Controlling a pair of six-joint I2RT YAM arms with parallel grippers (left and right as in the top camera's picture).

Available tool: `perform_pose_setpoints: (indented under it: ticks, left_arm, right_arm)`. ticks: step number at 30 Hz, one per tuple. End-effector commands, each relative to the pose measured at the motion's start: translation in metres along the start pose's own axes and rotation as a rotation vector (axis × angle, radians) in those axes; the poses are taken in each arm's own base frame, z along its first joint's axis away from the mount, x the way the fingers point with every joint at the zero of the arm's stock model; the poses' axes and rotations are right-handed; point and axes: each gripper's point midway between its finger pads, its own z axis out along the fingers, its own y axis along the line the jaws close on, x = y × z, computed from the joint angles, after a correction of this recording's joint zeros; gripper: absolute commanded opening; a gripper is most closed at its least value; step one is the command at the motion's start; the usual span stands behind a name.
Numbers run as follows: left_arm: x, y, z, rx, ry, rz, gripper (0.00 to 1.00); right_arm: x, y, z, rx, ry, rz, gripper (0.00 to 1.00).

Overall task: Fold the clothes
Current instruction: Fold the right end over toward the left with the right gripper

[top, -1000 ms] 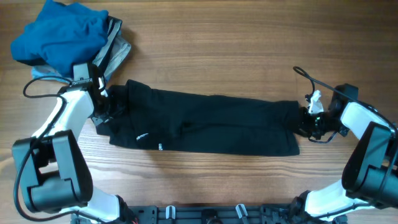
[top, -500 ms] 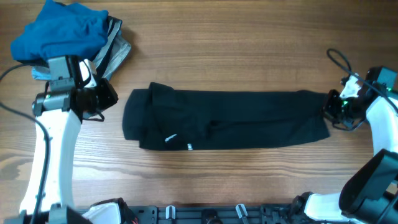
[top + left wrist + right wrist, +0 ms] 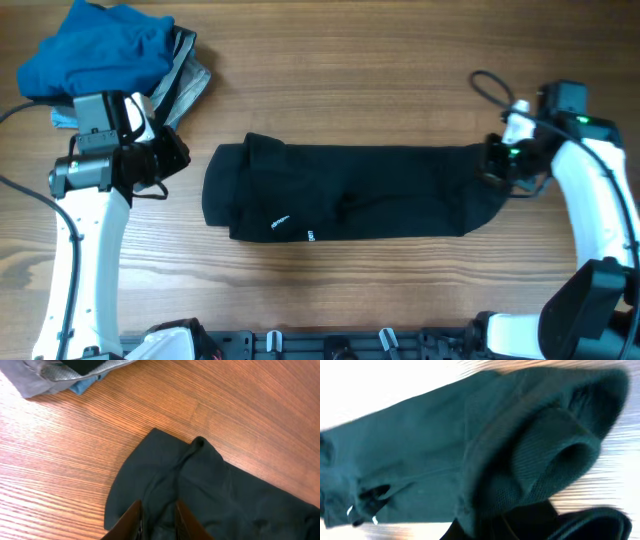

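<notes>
Since the earlier frame the right arm has swung inward, carrying the right end of the black T-shirt leftward; its fingers are clamped on that end. The shirt lies on the surface, long axis left-right. Left fingers sit just off its left end, slightly apart, empty; blue garment and grey garment are piled behind them.

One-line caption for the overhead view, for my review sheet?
Right pincer shut on the end of the folded black T-shirt; left pincer off it, beside the blue garment.
</notes>
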Motion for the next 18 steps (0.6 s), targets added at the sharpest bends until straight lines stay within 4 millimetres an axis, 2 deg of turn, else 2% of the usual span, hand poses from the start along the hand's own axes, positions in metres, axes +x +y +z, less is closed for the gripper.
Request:
perform_pose_setpoints:
  ticks: [1, 12, 18]
  left_arm:
    - [-0.003, -0.009, -0.005, 0.022, -0.014, 0.036, 0.22]
    - [-0.003, -0.009, -0.004, 0.022, -0.014, 0.036, 0.22]
    - [-0.003, -0.009, -0.004, 0.022, -0.013, 0.036, 0.23]
  right_arm:
    - [0.005, 0.036, 0.002, -0.013, 0.000, -0.010, 0.04]
    - [0.037, 0.104, 0.040, -0.002, 0.057, -0.042, 0.04]
    - [0.053, 0.128, 0.061, -0.001, 0.095, -0.052, 0.04]
